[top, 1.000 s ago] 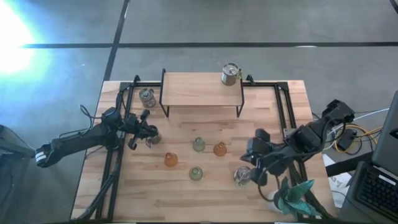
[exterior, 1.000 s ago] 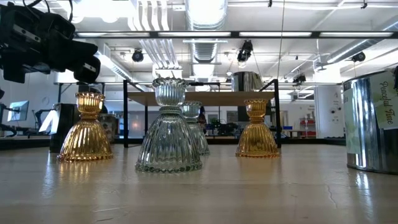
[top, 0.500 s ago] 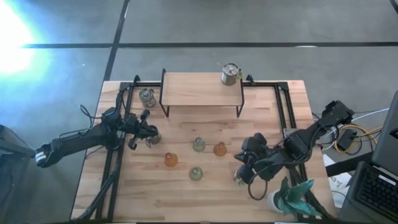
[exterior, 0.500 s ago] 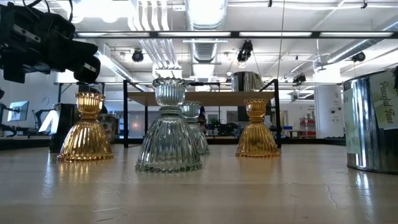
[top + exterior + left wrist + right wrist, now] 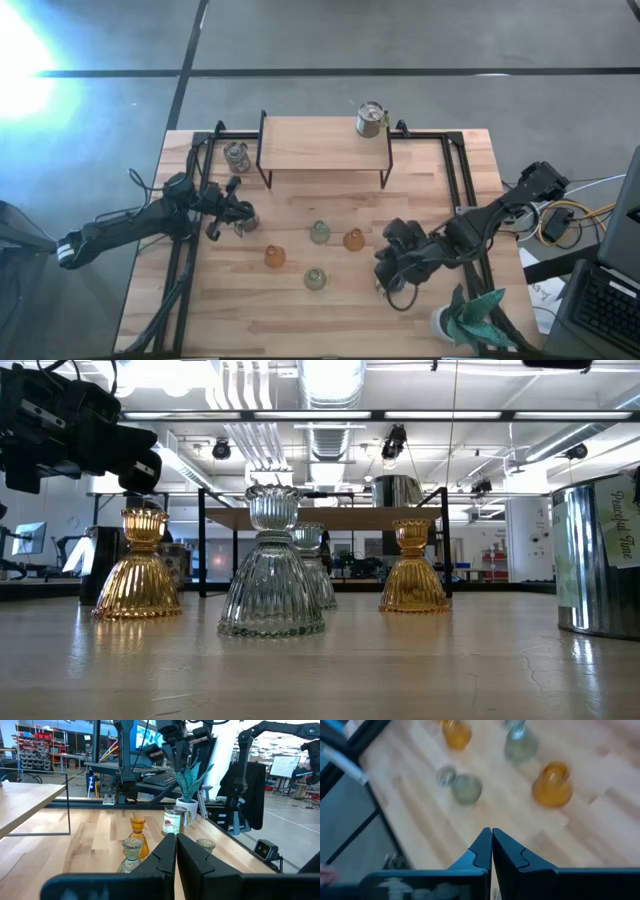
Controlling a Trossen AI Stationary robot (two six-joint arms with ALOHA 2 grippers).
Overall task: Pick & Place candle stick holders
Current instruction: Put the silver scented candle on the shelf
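Note:
Four small glass candle stick holders stand upright on their bases mid-table: two amber ones and two pale green ones. One silvery can-like holder stands on the wooden shelf. Another is on the table left of the shelf. A third stands near the table's right front. My right gripper hangs shut above that third can and hides it in the high view. My left gripper waits shut and level at the table's left.
A wooden shelf on black legs stands at the table's far middle. Black rail frames run along both sides of the table. A white pot with a teal plant sits at the near right corner, close to my right arm.
My right gripper has come down and shifted toward the table's left, over the silvery can at the right front. Its wrist has rolled and its fingers have stayed shut. Its tip now shows at the top of the low view. No holder has moved.

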